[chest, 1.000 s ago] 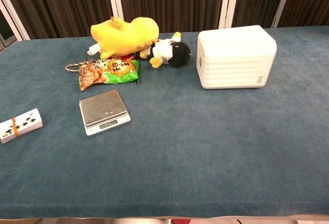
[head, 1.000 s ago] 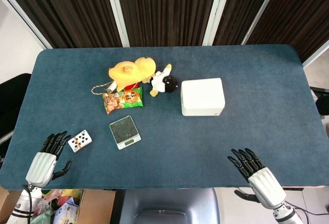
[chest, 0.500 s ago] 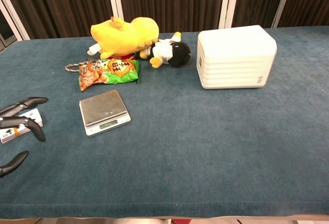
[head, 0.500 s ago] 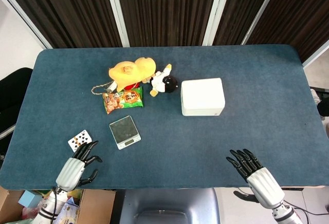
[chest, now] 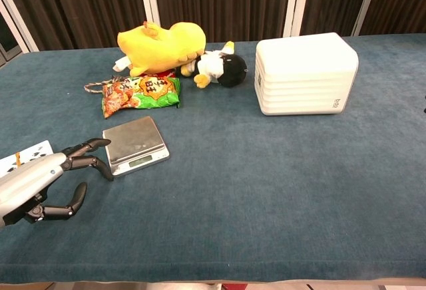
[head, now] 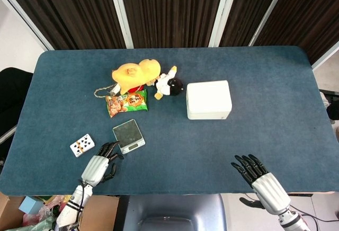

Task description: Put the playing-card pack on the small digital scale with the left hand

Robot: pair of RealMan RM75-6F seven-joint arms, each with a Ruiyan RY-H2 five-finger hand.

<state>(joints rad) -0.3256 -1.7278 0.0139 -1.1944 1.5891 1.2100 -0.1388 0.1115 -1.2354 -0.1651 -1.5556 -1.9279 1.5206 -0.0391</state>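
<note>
1. The right hand (head: 258, 176) hovers at the near table edge, well to the right of the small digital scale (head: 128, 135); its fingers are spread apart and hold nothing.
2. The left hand (head: 98, 164) sits just nearer than the scale, toward its left front corner, fingers (chest: 85, 147) loosely curved and apart, gripping nothing; the fingertips reach close to the scale's edge.
3. The playing-card pack (head: 82, 145) lies flat on the blue table (head: 275, 109), left of the scale and apart from it.
4. Beyond the scale lies a snack bag (head: 126, 102), close to it.
5. Further back a yellow plush toy (head: 135, 74) and a black-and-white plush toy (head: 168, 84) rest.
6. A white box (head: 208, 99) stands well right of the scale.
</note>
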